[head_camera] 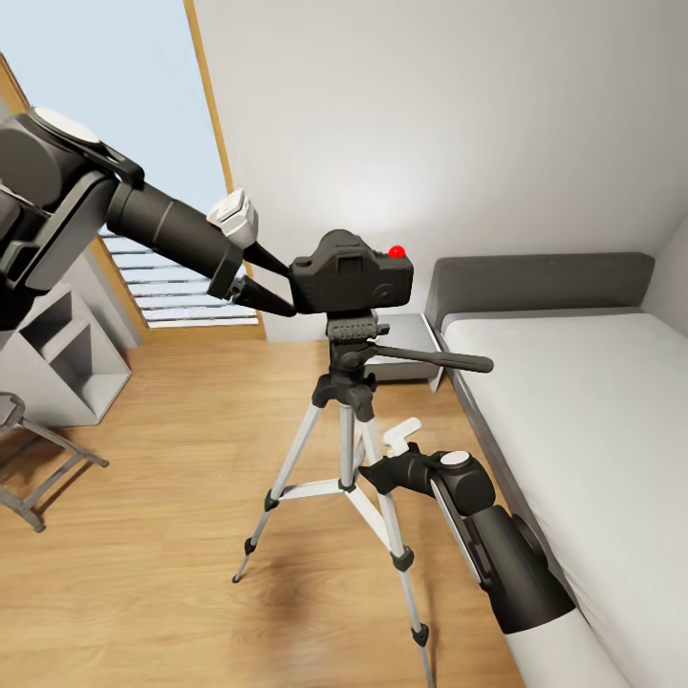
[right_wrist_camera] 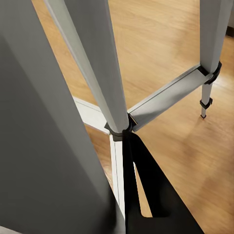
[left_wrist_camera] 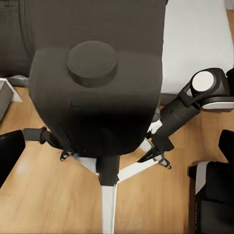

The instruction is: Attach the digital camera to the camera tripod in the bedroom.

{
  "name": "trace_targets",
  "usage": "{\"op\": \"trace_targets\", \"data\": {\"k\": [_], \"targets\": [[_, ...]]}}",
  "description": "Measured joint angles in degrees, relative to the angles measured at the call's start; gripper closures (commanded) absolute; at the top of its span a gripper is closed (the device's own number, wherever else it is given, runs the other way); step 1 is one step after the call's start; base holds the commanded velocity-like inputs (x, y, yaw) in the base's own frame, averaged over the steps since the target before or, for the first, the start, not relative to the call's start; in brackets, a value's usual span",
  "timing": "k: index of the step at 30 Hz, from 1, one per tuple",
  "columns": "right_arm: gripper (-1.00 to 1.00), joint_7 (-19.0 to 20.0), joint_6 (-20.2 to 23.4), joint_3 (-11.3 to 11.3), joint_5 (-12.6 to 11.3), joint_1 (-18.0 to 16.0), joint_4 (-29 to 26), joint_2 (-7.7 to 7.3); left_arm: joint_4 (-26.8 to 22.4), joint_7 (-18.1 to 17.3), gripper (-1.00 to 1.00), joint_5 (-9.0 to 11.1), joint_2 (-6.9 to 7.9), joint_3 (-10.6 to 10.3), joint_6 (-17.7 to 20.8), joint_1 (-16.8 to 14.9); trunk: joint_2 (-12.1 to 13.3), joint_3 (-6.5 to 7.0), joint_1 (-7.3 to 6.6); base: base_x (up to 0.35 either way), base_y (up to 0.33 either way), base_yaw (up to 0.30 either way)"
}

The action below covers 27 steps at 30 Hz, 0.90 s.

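**Camera sitting on the tripod head, both arms right there**

So the digital camera (head_camera: 352, 272) is perched on top of the camera tripod (head_camera: 346, 449), right on its black head, red button up and the pan handle sticking out toward the bed (head_camera: 583, 411). The tripod stands on the wood floor (head_camera: 143, 573) between the window side and the bed, with the grey nightstand (head_camera: 409, 336) behind it.

The left gripper (head_camera: 279, 283) comes in from the window side, fingers spread a bit, tips touching or just about touching the camera's side. Can't honestly tell if it's pinching the body or just resting against it. In the left wrist view the camera (left_wrist_camera: 95, 83) is a big dark blob up close with the tripod legs (left_wrist_camera: 109, 200) splaying out below.

The right gripper (head_camera: 382, 468) is down low by the leg braces. In the right wrist view only one dark finger shows, right beside the near tripod leg, though whether it's actually clamped I can't tell.
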Motion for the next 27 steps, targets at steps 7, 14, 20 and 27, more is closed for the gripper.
{"op": "trace_targets", "data": {"k": [7, 14, 20, 27], "targets": [[1.0, 0.0, 0.0, 0.0, 0.0, 0.0, 0.0, 0.02, 4.7, 0.1, -1.0, 0.0, 0.21, 3.8, 0.0, 0.0, 0.0, 0.0, 0.0, 0.0, 0.0, 0.0], [1.0, 0.0, 0.0, 0.0, 0.0, 0.0, 0.0, 0.02, 16.4, 0.4, -1.0, -0.1, 1.41, 8.9, -0.2, 0.0, 0.0, 0.0, 0.0, 0.0, 0.0, 0.0], [1.0, 0.0, -0.1, 0.0, 0.0, 0.0, 0.0, 0.03, 32.4, 0.7, -1.0, -0.5, 2.58, 9.4, -0.6, 0.6, 0.0, 0.0, 0.0, 0.0, 0.0, 0.0], [1.0, 0.1, -0.1, 0.0, 0.1, 0.0, 0.0, 0.03, 52.9, 1.2, -1.0, -0.7, 2.7, 9.4, -1.5, 7.6, 0.0, -0.01, 0.0, 0.0, 0.0, 0.0]]}}
